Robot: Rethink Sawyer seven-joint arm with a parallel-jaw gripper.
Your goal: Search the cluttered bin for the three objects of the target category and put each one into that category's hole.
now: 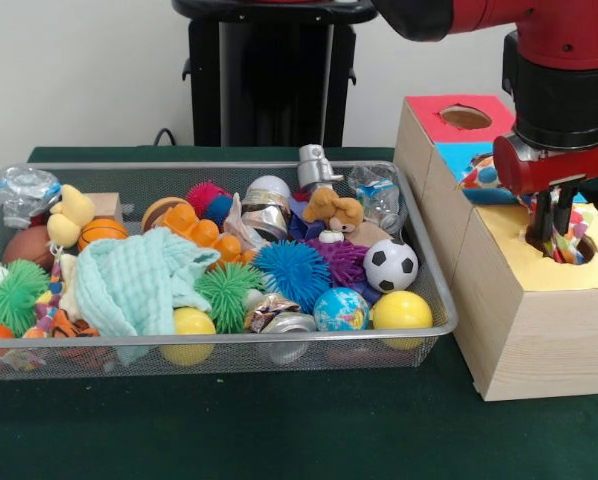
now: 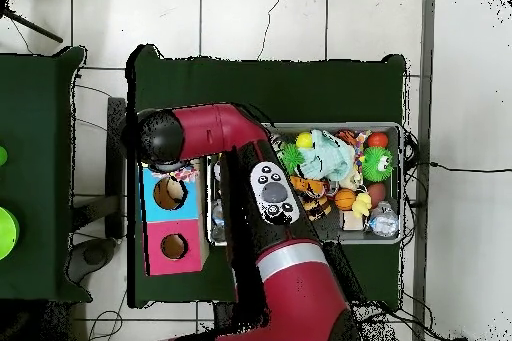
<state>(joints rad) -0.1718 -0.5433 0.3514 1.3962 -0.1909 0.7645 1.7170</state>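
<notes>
My gripper [image 1: 550, 240] hangs over the round hole [image 1: 580, 250] in the yellow-topped wooden box [image 1: 509, 262], to the right of the wire bin [image 1: 219, 168]. Its fingers [image 1: 545, 215] are close together, shut on a multi-coloured cloth [image 1: 576, 222] whose folds show beside and below them at the hole's edge. The overhead view hides the gripper and the yellow box under the red arm [image 2: 205, 129]. In the bin lie a striped rope toy [image 1: 53, 303], a soccer ball [image 1: 390, 265], a yellow ball [image 1: 401, 310] and a globe ball [image 1: 340, 308].
Behind the yellow box stand a blue-topped box [image 1: 457, 156] and a red-topped box [image 1: 431, 116], each with a hole. The bin [image 2: 392, 127] also holds a mint cloth [image 1: 139, 280], spiky balls [image 1: 291, 272], crumpled cans and a plush dog [image 1: 335, 210].
</notes>
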